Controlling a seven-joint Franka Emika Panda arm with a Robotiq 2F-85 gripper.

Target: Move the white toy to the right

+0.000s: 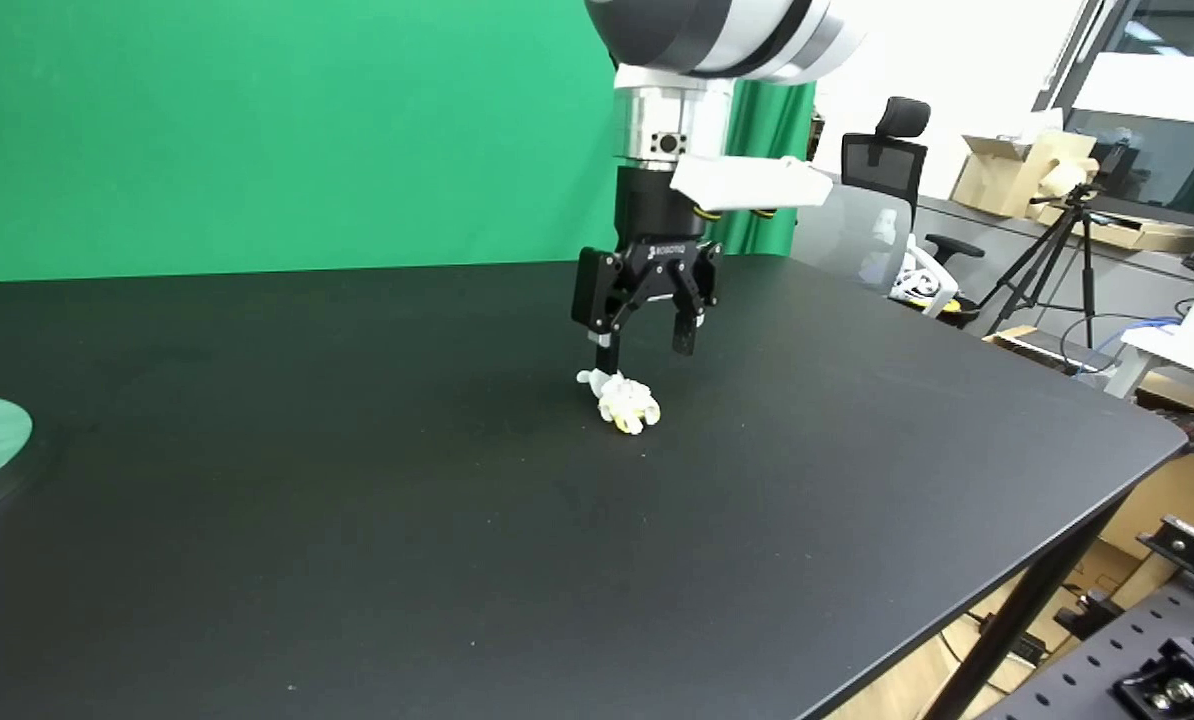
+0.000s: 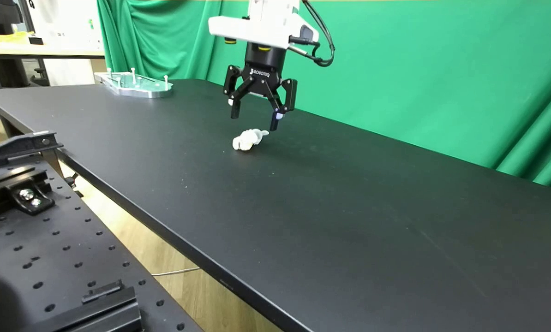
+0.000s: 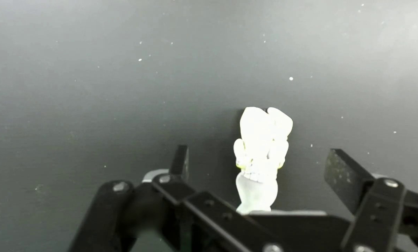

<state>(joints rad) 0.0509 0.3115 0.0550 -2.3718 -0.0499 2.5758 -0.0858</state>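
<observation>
White toy (image 1: 627, 404) lying on a black table (image 2: 303, 193), just below the gripper (image 2: 254, 119), not yet grasped.
In the wrist view the toy appears between the gripper's fingers (image 3: 345, 175), which are spread wide and hold nothing. This looks like the approach step: the next move likely calls for lowering the gripper a little, centring it on the toy's body, and closing, before carrying the toy right; whose right is unclear.

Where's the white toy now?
In both exterior views, the white toy lies below the open gripper on the black table; in the wrist view, right of centre between the fingertips.
</observation>
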